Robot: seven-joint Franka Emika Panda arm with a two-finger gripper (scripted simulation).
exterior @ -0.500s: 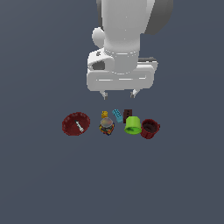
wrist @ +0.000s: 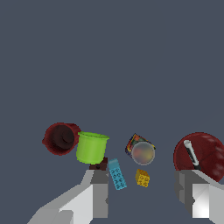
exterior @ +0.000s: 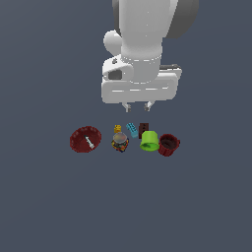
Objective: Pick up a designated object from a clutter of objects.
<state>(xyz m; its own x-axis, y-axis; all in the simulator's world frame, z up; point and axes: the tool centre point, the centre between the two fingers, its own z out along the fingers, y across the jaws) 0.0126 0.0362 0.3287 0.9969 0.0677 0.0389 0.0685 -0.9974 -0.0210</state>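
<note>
The dark red ribbed cup [exterior: 168, 144] stands upright at the clutter's end on the exterior view's right, touching the lime green cup [exterior: 148, 141]. In the wrist view the red cup [wrist: 61, 138] shows its dark inside beside the green cup [wrist: 91, 148]. My gripper [exterior: 137, 106] hangs above the clutter, over the blue brick [exterior: 132, 129], to the exterior view's left of the red cup. It is open and empty. In the wrist view the gripper [wrist: 144, 192] has its fingers wide apart.
A wide dark red bowl [exterior: 85, 139] with a white piece lies at the exterior view's left. A small jar [exterior: 119, 142], a yellow brick [exterior: 117, 129] and a brown block [exterior: 143, 129] lie between the bowl and the cups.
The hand has shifted slightly toward the exterior view's right, and its fingertips look closer together in that view. The objects have not moved.
</note>
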